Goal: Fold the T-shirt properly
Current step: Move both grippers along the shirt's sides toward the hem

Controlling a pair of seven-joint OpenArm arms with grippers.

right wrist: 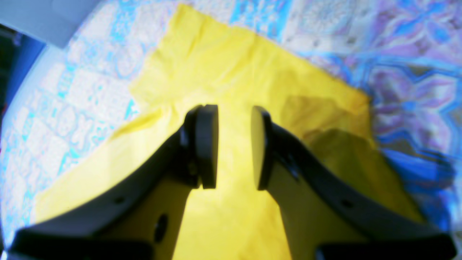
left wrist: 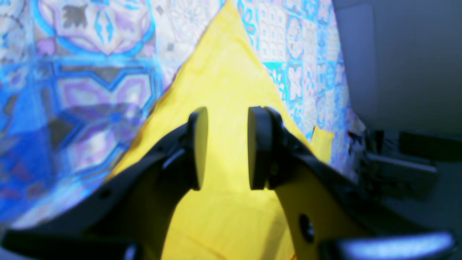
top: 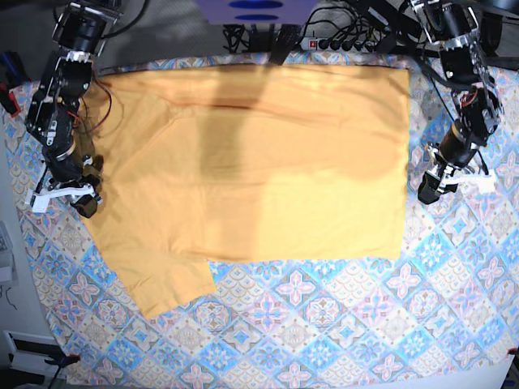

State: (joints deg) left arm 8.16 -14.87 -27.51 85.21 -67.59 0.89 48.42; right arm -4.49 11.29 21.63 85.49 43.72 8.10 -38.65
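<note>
The yellow-orange T-shirt (top: 259,154) lies spread flat on the patterned tablecloth (top: 324,324), with one short sleeve (top: 166,284) sticking out at the front left. In the base view my left gripper (top: 428,192) hovers just off the shirt's right edge. My right gripper (top: 85,204) sits at the shirt's left edge. In the left wrist view the left gripper (left wrist: 227,144) has its fingers apart over a pointed piece of the T-shirt (left wrist: 223,72), with nothing between them. The right gripper (right wrist: 234,144) is likewise open above the rumpled T-shirt (right wrist: 223,68).
A device and cables (top: 340,39) are at the table's left side. The tablecloth (left wrist: 90,72) reaches the table's rim on both sides. Grey floor and dark gear (left wrist: 404,159) show past the table edge in the left wrist view.
</note>
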